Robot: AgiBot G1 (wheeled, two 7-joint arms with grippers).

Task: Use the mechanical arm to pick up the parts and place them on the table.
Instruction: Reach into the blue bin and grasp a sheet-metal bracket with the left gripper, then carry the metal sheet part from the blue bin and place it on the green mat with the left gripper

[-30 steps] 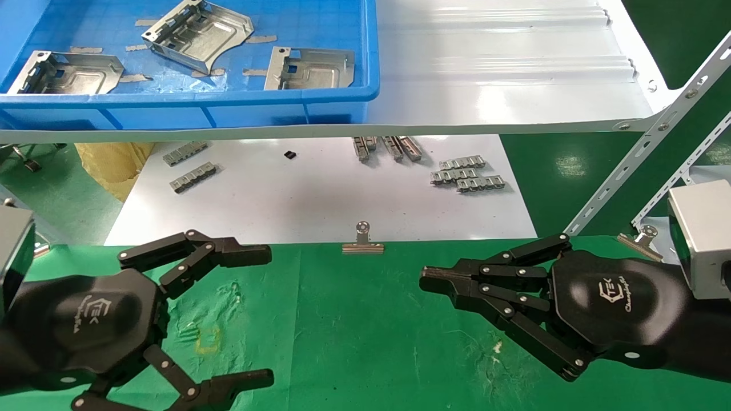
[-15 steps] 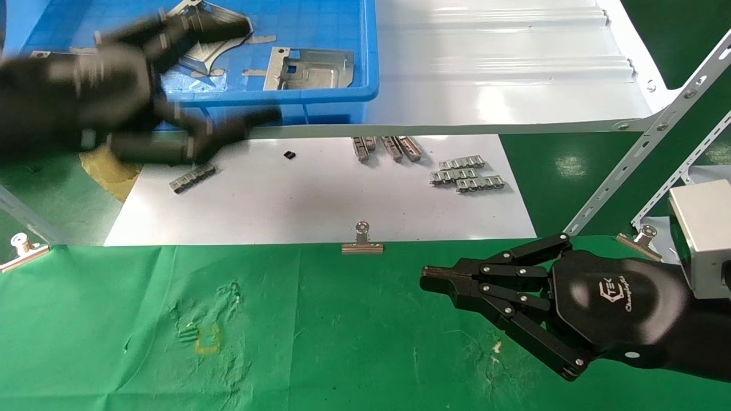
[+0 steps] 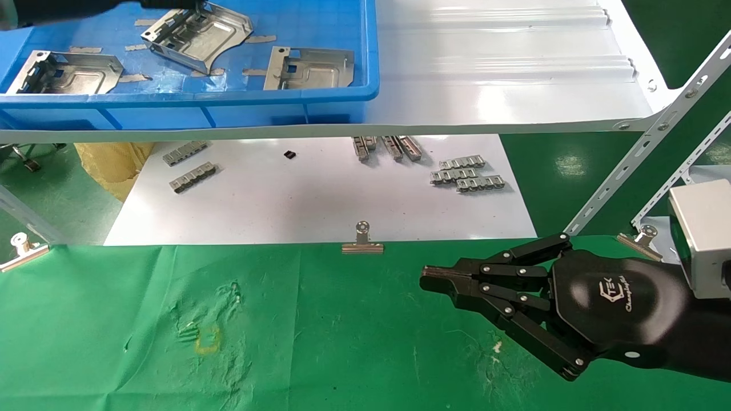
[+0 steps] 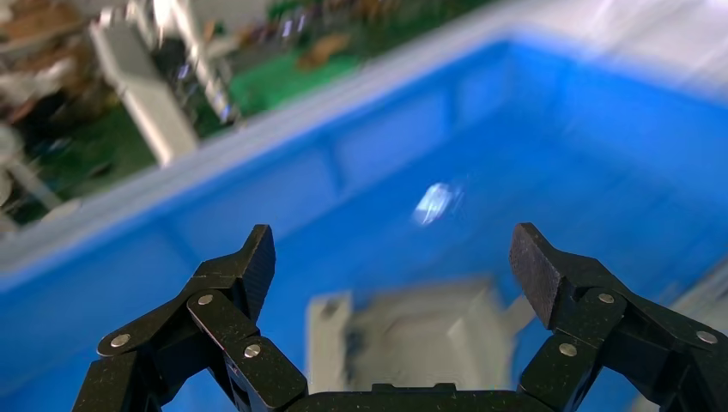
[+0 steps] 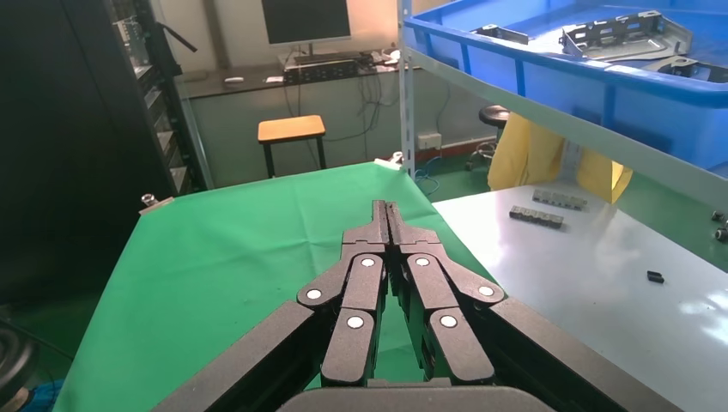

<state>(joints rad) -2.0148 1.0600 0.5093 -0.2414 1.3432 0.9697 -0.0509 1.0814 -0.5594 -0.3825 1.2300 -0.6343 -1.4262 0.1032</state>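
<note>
Left hand (image 4: 395,266) moved off table (image 3: 342,342) over bin (image 3: 228,103); wrist view shows fingers wide above part (image 4: 412,343).

Black left mechanical arm (image 3: 85,7): only a dark sliver shows at the head view's top edge, over the far left of the blue plastic bin (image 3: 342,97); palm and wrist are cut off.

Left gripper (image 4: 395,275): fingers spread wide in the wrist view, palm cropped.

Silver stamped sheet-metal part (image 4: 412,343) beneath it: blurred, outline and slots indistinct; which of the bin's plates it is cannot be told.

Right gripper (image 3: 437,279): silver boxy wrist (image 3: 702,240) cut off by the right edge.
</note>
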